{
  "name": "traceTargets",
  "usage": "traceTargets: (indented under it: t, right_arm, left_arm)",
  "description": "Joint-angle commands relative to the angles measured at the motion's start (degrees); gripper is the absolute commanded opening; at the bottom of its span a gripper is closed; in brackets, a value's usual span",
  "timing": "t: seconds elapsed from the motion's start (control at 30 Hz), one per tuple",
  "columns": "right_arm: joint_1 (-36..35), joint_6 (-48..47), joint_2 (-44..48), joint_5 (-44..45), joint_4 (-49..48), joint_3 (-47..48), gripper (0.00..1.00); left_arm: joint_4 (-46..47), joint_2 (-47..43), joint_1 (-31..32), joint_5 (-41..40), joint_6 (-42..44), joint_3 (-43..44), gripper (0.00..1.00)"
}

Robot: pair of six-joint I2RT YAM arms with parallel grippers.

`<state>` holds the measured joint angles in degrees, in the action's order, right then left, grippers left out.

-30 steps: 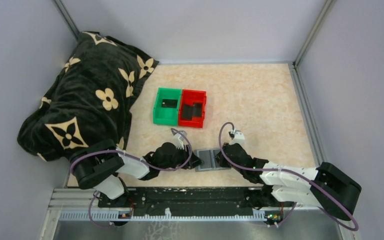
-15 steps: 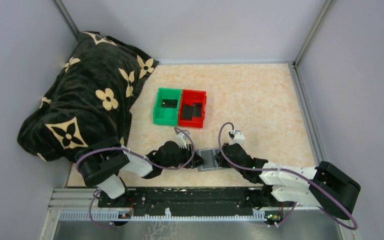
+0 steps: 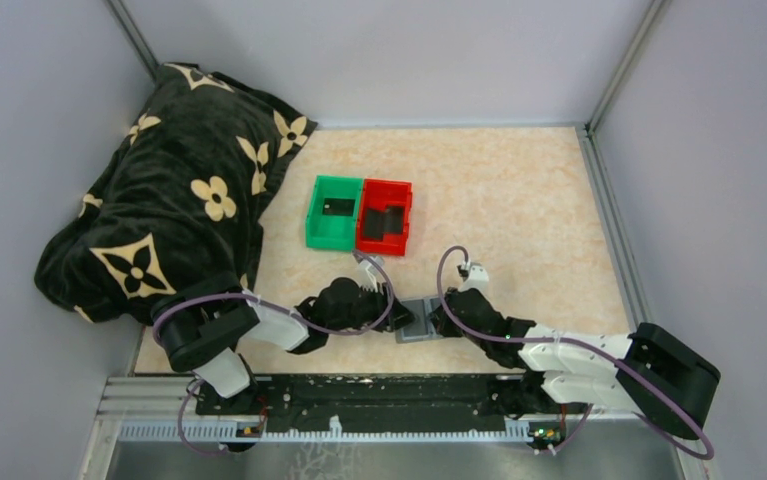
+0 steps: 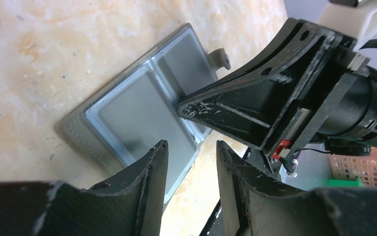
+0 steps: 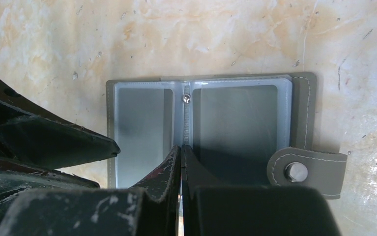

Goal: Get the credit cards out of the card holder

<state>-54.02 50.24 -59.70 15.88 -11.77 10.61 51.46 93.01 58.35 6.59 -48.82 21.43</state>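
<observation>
right wrist: card holder (image 5: 235, 118) lies spread open on the desk (image 5: 225, 34), right tool (image 5: 181, 152) clenched shut with tips down on its spine, likely pinning it flat so the left tool (image 4: 191, 147), jaws parted and empty at the left panel, can reach into its slot.

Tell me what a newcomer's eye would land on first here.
A black blanket with cream flowers fills the far-left corner. In the middle stand a green bin and a red bin, side by side. At the near edge lies the open grey card holder, the right end effector shut at its centre fold and the left end effector open at its edge.
</observation>
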Motion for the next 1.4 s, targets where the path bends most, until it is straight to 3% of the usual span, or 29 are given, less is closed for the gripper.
traceTargets:
  t: [0.0,0.5,1.37]
  right_arm:
    - [-0.6,0.8,0.2,-0.3,-2.7,-0.6,0.00]
    - [-0.6,1.1,0.5,0.1,-2.5,-0.8,0.00]
    - [-0.6,0.5,0.0,-0.1,-2.3,-0.1,0.00]
  left_arm:
    - [2.1,0.8,-0.2,1.1,0.6,2.2,0.48]
    - [-6.6,-4.9,-1.7,-1.7,2.8,-0.9,0.48]
    - [-3.6,1.4,-1.7,1.3,1.5,1.1,0.48]
